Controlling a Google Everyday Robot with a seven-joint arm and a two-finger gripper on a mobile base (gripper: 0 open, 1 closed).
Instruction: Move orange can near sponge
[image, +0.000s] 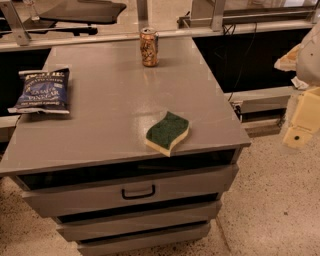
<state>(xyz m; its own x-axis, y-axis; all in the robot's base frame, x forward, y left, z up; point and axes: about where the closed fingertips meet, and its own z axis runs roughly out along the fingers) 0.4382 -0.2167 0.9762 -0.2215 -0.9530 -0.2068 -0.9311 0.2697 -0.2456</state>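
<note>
The orange can (149, 47) stands upright at the far edge of the grey cabinet top (115, 95), near the middle. The sponge (168, 132), dark green on top with a pale yellow layer below, lies flat near the front right edge, well apart from the can. My gripper (301, 122) shows as cream-coloured parts at the right edge of the view. It is off to the right of the cabinet, over the floor, and far from both the can and the sponge. It holds nothing that I can see.
A blue chip bag (42, 91) lies on the left side of the top. The cabinet has drawers (137, 190) on its front, with a speckled floor (275, 200) to its right. Desk frames and cables stand behind it.
</note>
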